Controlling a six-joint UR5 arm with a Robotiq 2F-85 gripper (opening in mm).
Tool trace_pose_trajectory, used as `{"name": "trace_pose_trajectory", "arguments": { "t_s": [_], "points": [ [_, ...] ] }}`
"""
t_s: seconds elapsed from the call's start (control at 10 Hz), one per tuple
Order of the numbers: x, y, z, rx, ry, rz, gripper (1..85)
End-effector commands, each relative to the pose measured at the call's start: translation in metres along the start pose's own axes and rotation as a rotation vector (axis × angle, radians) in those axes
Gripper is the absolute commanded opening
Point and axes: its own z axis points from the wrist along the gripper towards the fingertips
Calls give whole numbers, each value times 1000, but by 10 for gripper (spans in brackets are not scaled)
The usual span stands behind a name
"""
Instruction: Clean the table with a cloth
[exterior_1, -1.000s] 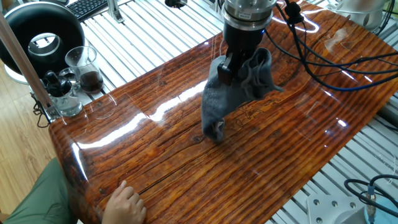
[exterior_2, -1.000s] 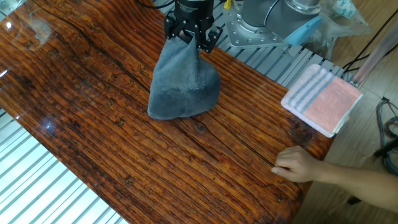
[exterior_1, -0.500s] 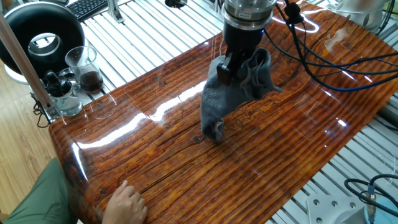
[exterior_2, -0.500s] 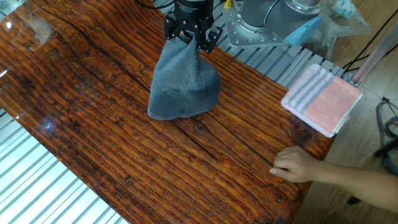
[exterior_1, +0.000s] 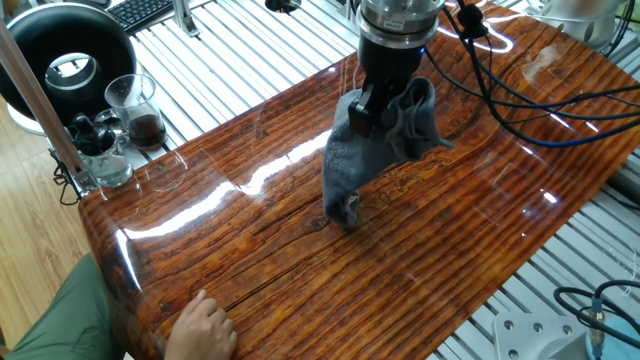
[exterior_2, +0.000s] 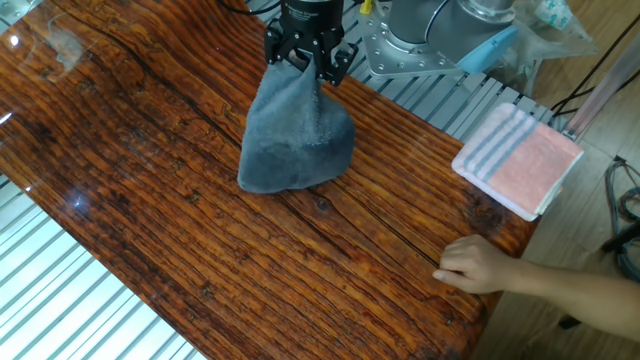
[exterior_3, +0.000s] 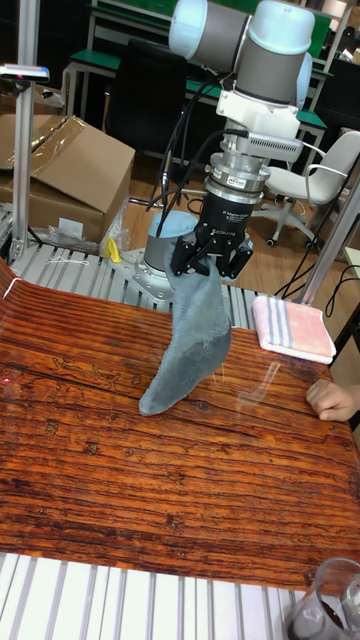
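The blue-grey cloth (exterior_1: 372, 150) (exterior_2: 295, 140) (exterior_3: 190, 340) hangs from my gripper (exterior_1: 372, 108) (exterior_2: 306, 62) (exterior_3: 208, 270), which is shut on its top edge. Its lower end trails down and touches the glossy reddish-brown table (exterior_1: 300, 260) (exterior_2: 150, 200) (exterior_3: 100, 470) near the middle. In the tall fixed view the cloth slants down to the left from the jaws to the wood.
A person's hand (exterior_1: 205, 328) (exterior_2: 480, 265) (exterior_3: 335, 398) rests on the table's edge. A folded pink striped towel (exterior_2: 518, 158) (exterior_3: 292, 328) lies at one corner. Glass cups (exterior_1: 135, 108) and a black round appliance (exterior_1: 65, 55) stand beyond another corner. Cables (exterior_1: 540, 90) trail over the table behind the arm.
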Motion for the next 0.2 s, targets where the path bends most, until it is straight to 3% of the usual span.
{"name": "trace_pose_trajectory", "arguments": {
  "t_s": [0.0, 0.1],
  "points": [
    [-1, 3, -2, -12, -5, 1, 10],
    [-1, 3, -2, -13, -6, 3, 10]
  ]
}}
